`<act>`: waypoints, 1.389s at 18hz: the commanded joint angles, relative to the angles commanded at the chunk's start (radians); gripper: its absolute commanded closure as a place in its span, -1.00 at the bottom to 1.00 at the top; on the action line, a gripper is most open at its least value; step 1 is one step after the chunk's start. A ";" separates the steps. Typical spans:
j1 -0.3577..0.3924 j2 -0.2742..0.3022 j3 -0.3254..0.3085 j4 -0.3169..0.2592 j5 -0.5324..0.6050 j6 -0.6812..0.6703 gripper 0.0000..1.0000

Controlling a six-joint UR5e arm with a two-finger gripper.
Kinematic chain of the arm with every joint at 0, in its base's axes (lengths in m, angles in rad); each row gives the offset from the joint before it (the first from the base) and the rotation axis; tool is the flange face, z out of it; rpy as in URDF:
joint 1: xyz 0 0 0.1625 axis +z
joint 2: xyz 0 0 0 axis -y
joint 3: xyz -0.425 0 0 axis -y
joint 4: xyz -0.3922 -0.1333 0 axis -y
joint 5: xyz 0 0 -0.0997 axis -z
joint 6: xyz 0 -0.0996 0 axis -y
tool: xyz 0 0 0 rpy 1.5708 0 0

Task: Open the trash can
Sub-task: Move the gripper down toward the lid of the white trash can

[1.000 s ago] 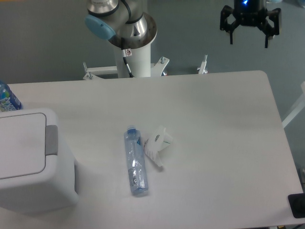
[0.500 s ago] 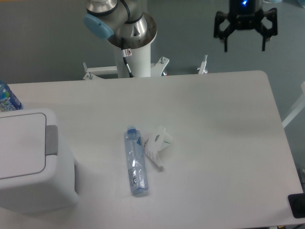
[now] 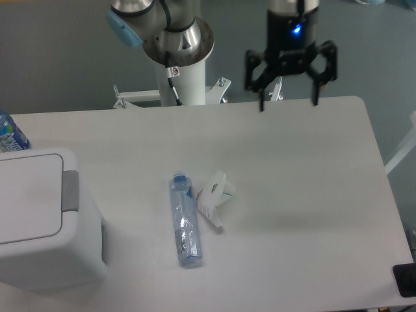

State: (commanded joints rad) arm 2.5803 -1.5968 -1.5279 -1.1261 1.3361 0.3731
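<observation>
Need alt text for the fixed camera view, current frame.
Open pincer hangs above the far edge of a white table, empty. A closed white trash can sits at the near left corner; a clear bottle and crumpled wrapper lie mid-table.

White table (image 3: 312, 169) fills most of the view, matte, rounded far corner just right of and below the claw (image 3: 288, 104). Behind the claw and to both sides, a plain grey-blue backdrop (image 3: 58, 58) (wall or floor, can't tell). Metal brackets (image 3: 123, 97) stick up along the far table edge, left of the claw. White slanted strut (image 3: 400, 156) past the table's right edge, right of and below the claw. Small black block (image 3: 404, 279) at the near right corner, well below the claw. Light is soft and even; faint blurred shadow (image 3: 292, 224) on the table below the claw.
</observation>
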 joint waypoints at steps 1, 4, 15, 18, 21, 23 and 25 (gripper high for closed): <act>-0.014 -0.002 0.000 0.014 -0.003 -0.040 -1.00; -0.061 -0.021 -0.009 0.069 -0.051 -0.135 -1.00; -0.253 -0.153 0.008 0.249 -0.054 -0.374 -1.00; -0.284 -0.153 0.005 0.249 -0.055 -0.410 -1.00; -0.310 -0.166 0.005 0.249 -0.055 -0.438 -1.00; -0.321 -0.166 0.006 0.250 -0.055 -0.451 -1.00; -0.331 -0.164 0.005 0.250 -0.057 -0.453 -1.00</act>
State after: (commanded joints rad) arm 2.2489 -1.7610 -1.5232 -0.8759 1.2794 -0.0798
